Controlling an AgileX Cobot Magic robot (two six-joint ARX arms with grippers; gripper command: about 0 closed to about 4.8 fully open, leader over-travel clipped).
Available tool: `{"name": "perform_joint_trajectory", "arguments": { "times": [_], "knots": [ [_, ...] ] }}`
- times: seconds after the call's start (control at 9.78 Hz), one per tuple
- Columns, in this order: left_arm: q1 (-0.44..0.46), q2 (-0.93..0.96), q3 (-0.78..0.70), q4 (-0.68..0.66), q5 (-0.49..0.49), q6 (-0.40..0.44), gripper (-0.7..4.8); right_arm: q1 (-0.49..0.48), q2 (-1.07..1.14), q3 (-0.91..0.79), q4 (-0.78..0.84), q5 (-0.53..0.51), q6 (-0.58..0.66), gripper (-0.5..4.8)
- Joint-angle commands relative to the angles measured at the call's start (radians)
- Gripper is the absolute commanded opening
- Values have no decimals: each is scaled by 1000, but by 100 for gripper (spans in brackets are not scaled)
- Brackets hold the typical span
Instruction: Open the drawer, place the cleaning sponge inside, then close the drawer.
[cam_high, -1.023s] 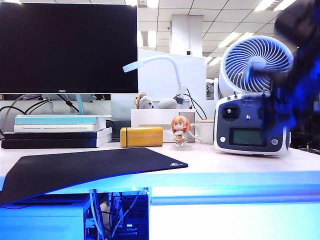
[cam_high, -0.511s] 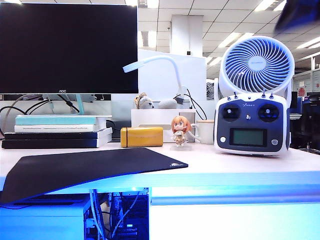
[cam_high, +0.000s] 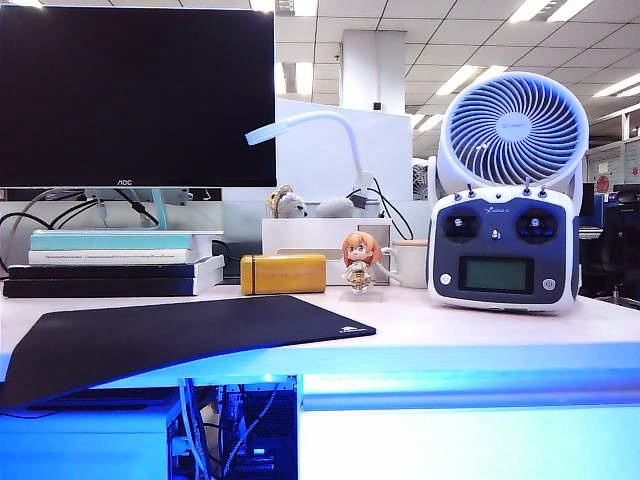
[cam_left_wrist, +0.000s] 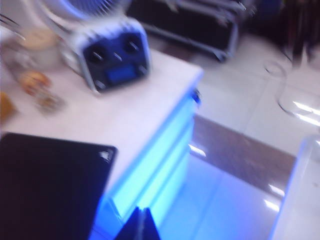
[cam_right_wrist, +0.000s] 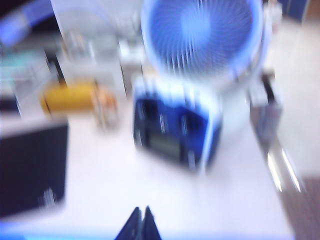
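The left end effector (cam_left_wrist: 144, 224), fingers pressed together and holding nothing, hangs above the front edge of the tabletop (cam_left_wrist: 130, 112), at the bottom of its wrist view. The right end effector (cam_right_wrist: 139, 222), likewise closed and empty, hovers over the tabletop in front of the blue-and-white remote controller (cam_right_wrist: 175, 131); both wrist pictures are blurred.

Neither arm appears in the exterior view. There the drawer (cam_high: 470, 440), its flat white front washed blue by the light, sits shut at lower right under the tabletop edge, beside the open computer compartment (cam_high: 240, 430) with its cables. The cleaning sponge cannot be found in any view.

On the tabletop a black mouse pad (cam_high: 170, 335) spreads across the lower left, overhanging the front edge. Behind it stand a mustard-yellow case (cam_high: 284, 273), a small figurine (cam_high: 361, 261) and a mug (cam_high: 409, 263). The controller stands upright at right, a white fan (cam_high: 514, 128) rising behind it. A monitor (cam_high: 137, 95) fills the upper left above stacked books (cam_high: 115, 262).
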Motion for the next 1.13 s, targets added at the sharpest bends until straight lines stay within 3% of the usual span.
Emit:
{"name": "perform_joint_trajectory", "arguments": {
  "times": [0.1, 0.41, 0.61, 0.72, 0.92, 1.02, 1.13],
  "knots": [
    [0, -97, 4, -3, -33, 0, -5, 1, -113, -164, 8, 7, 35, -1],
    [0, -177, 3, -64, -69, 1, -5, 1, -184, -264, -7, 32, 86, -1],
    [0, -270, -48, -123, -100, 23, -5, 1, -209, -309, -51, 126, 138, -1],
    [0, -329, -124, -72, -100, 18, -5, 1, -210, -315, -77, 126, 138, -1],
    [0, -481, -375, 106, -130, -84, -5, 1, -210, -315, -115, 126, 138, -1],
    [0, -569, -560, 299, -203, -120, -5, 1, -210, -315, -118, 126, 138, -1],
    [0, -584, -612, 369, -245, -121, -5, 1, -210, -315, -118, 126, 138, -1]
  ]
}}
